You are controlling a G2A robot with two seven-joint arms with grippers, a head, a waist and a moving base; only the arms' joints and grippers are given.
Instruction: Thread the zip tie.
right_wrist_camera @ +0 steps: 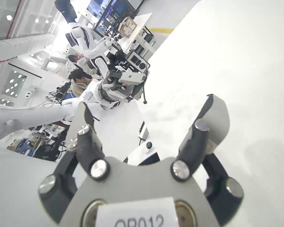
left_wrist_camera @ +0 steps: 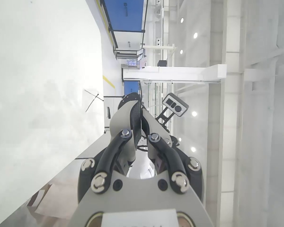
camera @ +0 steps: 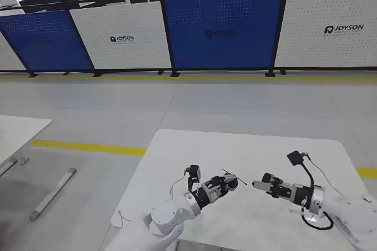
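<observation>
Black, thin and plastic, the zip tie (camera: 235,177) appeared to be held by the left gripper over the white counter (camera: 251,147) in the top view. Its long axis slanted across the gap between the grippers.

From the left wrist, that gripper's fingers (left_wrist_camera: 123,119) were pressed together, with the zip tie held between them.

From the right wrist, its fingers (right_wrist_camera: 217,112) were spread wide and held nothing.

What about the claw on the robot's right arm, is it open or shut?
Open: in its wrist view the right gripper has its two fingers spread wide, holding nothing.
</observation>
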